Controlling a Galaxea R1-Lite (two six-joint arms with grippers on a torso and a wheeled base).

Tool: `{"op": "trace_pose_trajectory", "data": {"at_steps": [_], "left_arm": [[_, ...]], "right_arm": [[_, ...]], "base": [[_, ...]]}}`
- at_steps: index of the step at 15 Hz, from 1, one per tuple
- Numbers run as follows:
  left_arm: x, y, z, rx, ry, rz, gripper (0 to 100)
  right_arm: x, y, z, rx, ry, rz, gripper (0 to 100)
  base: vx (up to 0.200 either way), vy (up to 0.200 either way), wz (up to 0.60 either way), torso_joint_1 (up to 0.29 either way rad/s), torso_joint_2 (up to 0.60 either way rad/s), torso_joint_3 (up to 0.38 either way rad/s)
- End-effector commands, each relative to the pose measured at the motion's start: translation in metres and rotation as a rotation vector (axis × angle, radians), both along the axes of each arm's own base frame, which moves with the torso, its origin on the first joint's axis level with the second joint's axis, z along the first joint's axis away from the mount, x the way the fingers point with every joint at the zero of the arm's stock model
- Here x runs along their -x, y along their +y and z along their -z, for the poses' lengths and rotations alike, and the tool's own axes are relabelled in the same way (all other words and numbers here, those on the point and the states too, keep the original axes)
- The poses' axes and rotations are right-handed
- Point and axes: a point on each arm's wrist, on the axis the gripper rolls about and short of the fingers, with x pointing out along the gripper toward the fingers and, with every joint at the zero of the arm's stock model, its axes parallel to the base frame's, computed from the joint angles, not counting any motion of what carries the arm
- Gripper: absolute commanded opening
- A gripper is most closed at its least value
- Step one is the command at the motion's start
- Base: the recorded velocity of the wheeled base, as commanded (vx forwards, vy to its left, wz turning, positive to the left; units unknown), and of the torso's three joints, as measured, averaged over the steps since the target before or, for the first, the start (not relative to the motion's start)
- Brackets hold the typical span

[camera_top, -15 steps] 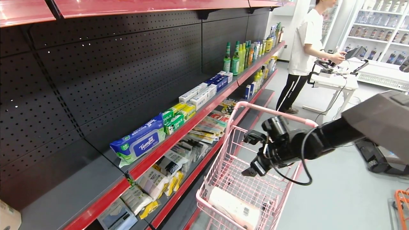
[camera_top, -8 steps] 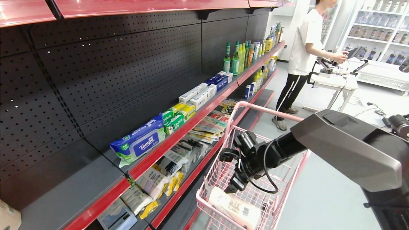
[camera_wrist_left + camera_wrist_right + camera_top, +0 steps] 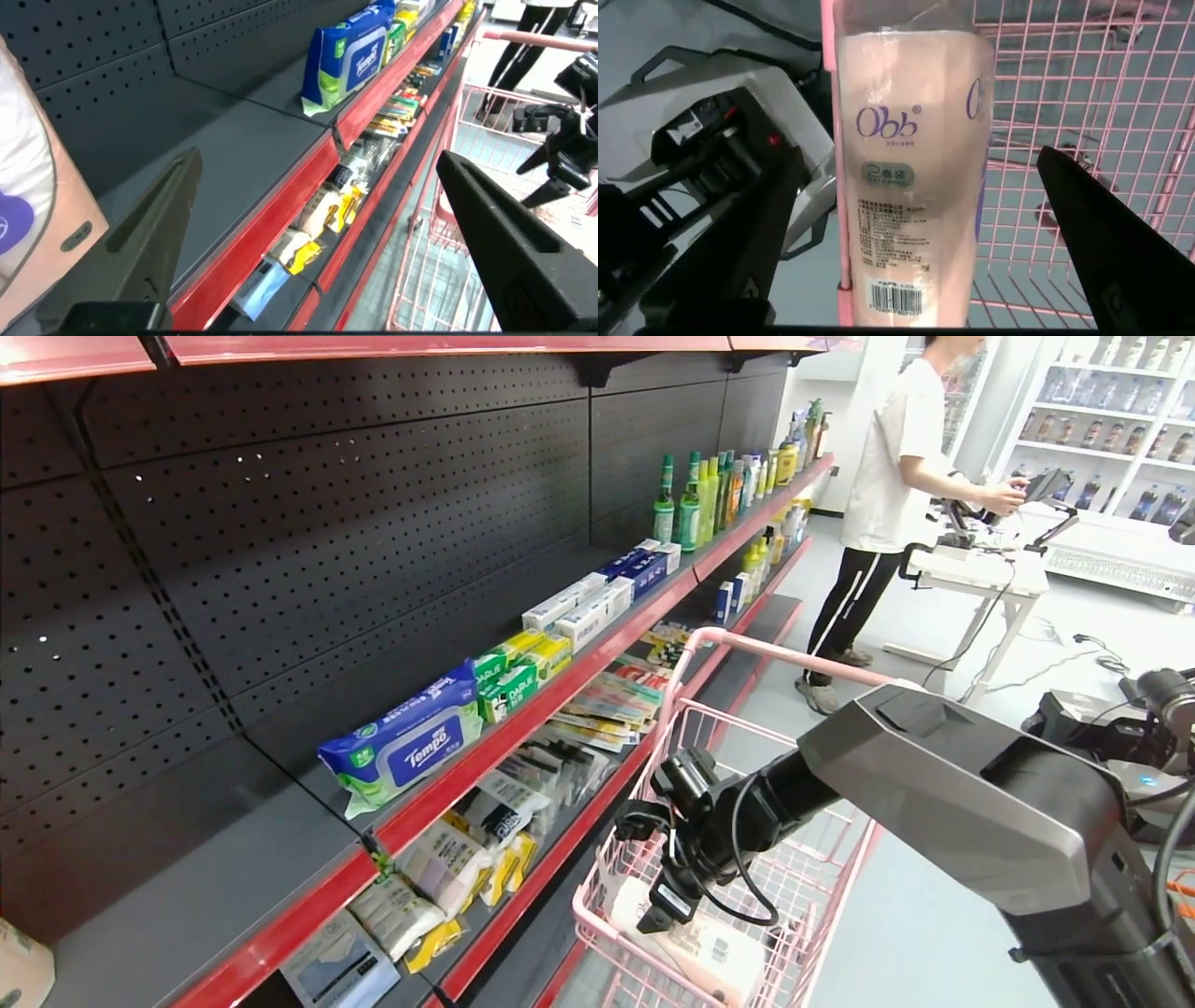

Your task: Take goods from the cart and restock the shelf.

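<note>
While R gripper point(image 3: 920, 159) is hanging over the pale pink wrapped pack point(image 3: 714, 957), fingers spread wide & not touching it, that pack is lying in the pink wire cart point(image 3: 794, 663), printed label & barcode facing up. L gripper point(image 3: 318, 163), also spread, is hovering by the shelf point(image 3: 233, 887); a blue wipes pack point(image 3: 350, 51) is lying farther along.
</note>
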Motion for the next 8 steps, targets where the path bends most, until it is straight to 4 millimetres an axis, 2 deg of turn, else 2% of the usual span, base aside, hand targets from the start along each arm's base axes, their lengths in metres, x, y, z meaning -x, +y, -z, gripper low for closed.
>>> {"op": "trace_pose_trajectory", "data": {"at_steps": [1,6,8], "left_arm": [[-0.0001,0.0000,0.0001,0.000,0.000,0.002,100],[0.0000,0.0000,-0.0003,0.000,-0.002,0.001,100],[0.0000,0.0000,-0.0003,0.000,-0.002,0.001,100]], "right_arm": [[-0.0002,0.0001,0.0003,0.000,0.000,-0.002,100],[0.0026,0.0007,0.0007,0.000,0.010,-0.007,100],[0.0033,0.0034,0.0005,-0.002,0.007,-0.011,100]], "base": [[0.000,0.000,0.00,-0.017,0.06,0.032],[0.000,0.000,0.00,0.000,0.00,0.000],[0.000,0.000,0.00,-0.095,0.20,0.120]]}}
